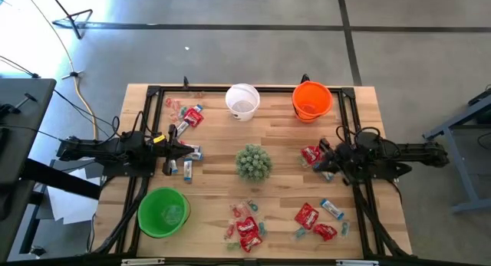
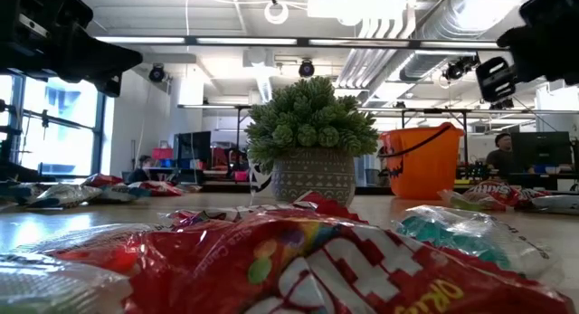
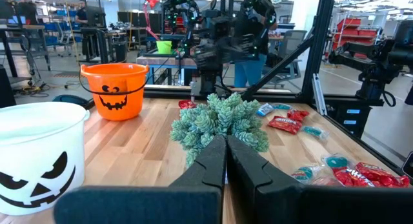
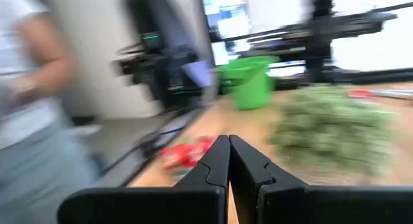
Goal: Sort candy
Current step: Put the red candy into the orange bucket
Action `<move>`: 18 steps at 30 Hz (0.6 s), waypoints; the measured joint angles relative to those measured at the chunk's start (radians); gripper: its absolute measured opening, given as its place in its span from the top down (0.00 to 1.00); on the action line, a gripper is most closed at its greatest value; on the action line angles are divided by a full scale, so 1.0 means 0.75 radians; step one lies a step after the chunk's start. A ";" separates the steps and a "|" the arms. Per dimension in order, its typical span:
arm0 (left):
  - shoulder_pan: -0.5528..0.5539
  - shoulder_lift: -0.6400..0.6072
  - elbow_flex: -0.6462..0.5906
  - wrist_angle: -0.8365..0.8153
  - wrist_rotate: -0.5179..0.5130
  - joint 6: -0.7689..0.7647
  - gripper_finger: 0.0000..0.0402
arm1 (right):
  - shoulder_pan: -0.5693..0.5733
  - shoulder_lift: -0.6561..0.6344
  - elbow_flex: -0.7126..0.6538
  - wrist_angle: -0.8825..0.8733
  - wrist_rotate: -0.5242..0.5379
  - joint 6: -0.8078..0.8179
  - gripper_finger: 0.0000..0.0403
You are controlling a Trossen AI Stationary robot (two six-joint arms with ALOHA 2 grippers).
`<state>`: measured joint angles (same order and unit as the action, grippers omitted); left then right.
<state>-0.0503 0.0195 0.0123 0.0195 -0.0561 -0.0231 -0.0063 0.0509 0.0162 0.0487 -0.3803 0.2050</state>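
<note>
Candy lies in loose heaps on the wooden table: red packets and blue-and-white wrappers at the far left point(image 1: 188, 114), beside my left gripper point(image 1: 187, 166), at the right point(image 1: 311, 153), and along the near edge point(image 1: 245, 224) point(image 1: 314, 218). My left gripper point(image 1: 184, 149) point(image 3: 226, 141) is shut and points level toward the green spiky plant point(image 1: 252, 162). My right gripper point(image 1: 316, 160) point(image 4: 229, 140) is also shut and level, slanting toward the near left, with red packets point(image 4: 187, 153) on the table below it. Neither gripper holds anything.
A white bucket point(image 1: 242, 101) and an orange bucket point(image 1: 311, 100) stand at the far edge, and a green bucket point(image 1: 163, 212) at the near left. The potted plant stands mid-table. A black frame point(image 1: 349, 128) rims the table. A person point(image 4: 32, 88) stands beside it.
</note>
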 joint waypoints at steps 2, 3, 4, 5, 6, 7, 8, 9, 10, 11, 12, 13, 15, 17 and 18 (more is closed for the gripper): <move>0.000 0.000 0.000 0.000 0.000 0.000 1.00 | 0.000 0.000 0.000 -0.010 0.164 0.001 1.00; 0.000 0.000 0.000 0.000 0.000 0.000 1.00 | 0.000 0.000 -0.001 -0.011 0.248 0.002 1.00; 0.000 0.000 0.000 0.000 0.000 0.000 1.00 | 0.000 0.000 0.000 -0.011 0.329 0.002 1.00; 0.000 0.000 0.000 0.000 0.000 0.000 1.00 | 0.000 0.000 0.000 -0.011 0.403 0.002 1.00; 0.000 0.000 0.000 0.000 0.000 0.000 1.00 | 0.000 0.000 0.000 -0.011 0.470 0.002 1.00; 0.000 0.000 0.000 0.000 0.000 0.000 1.00 | 0.000 0.000 0.000 -0.011 0.532 0.003 1.00; 0.000 0.000 0.000 0.000 0.000 0.000 1.00 | 0.000 0.000 0.000 -0.011 0.592 0.004 1.00; 0.000 0.000 0.000 0.000 0.000 0.000 1.00 | 0.000 0.000 0.000 -0.011 0.647 0.006 1.00; 0.000 0.000 0.000 0.000 0.000 0.000 1.00 | 0.000 0.000 -0.001 -0.011 0.700 0.006 1.00; 0.000 0.000 0.000 0.000 0.000 0.000 1.00 | 0.000 0.000 0.000 -0.011 0.752 0.006 1.00; 0.000 0.000 0.000 0.000 0.000 0.000 1.00 | 0.000 0.000 0.000 -0.011 0.805 0.006 1.00; 0.000 0.000 0.000 0.000 0.000 0.000 1.00 | 0.000 0.000 0.000 -0.011 0.858 0.006 1.00; 0.000 0.000 0.000 0.000 0.000 0.000 1.00 | -0.001 0.000 0.000 -0.009 0.926 0.005 1.00; 0.000 0.000 0.000 0.000 0.000 0.000 1.00 | -0.001 0.000 0.000 -0.009 0.935 0.006 1.00; 0.000 0.000 0.000 0.000 0.000 0.000 1.00 | -0.001 0.000 0.000 -0.009 0.935 0.006 1.00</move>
<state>-0.0505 0.0196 0.0122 0.0195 -0.0559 -0.0231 -0.0067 0.0509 0.0162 0.0422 0.3210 0.2092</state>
